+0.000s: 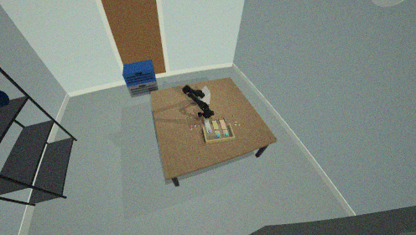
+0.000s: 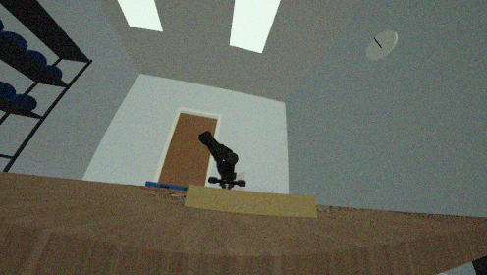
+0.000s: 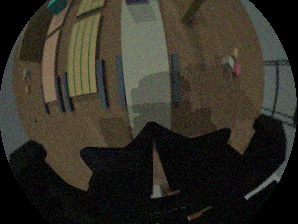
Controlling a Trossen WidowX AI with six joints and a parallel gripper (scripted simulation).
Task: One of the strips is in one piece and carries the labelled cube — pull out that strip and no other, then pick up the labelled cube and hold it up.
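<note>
1. So, my gripper point(image 1: 207, 118) point(image 2: 227, 187) point(image 3: 150, 124) is closed on the near end of the pale strip point(image 1: 207, 125) point(image 3: 145, 55), already pulling it out.
2. That strip's long axis runs straight away from the fingers into the tray point(image 1: 219, 141) point(image 2: 250, 201), and the purple cube point(image 1: 210, 131) point(image 3: 137, 1) is at its far end. I can't read a label, but I'd bet that's the one.
3. The pale strip looks unbroken, smooth and flat, between thin blue rails. The green-lined yellow strip point(image 1: 215, 124) point(image 3: 84, 57) and the pink strip point(image 1: 223, 124) point(image 3: 50, 65) both show a break.
4. I'd keep dragging lengthwise, back toward the arm; going skewed could rub a rail or nudge the yellow one.
</note>
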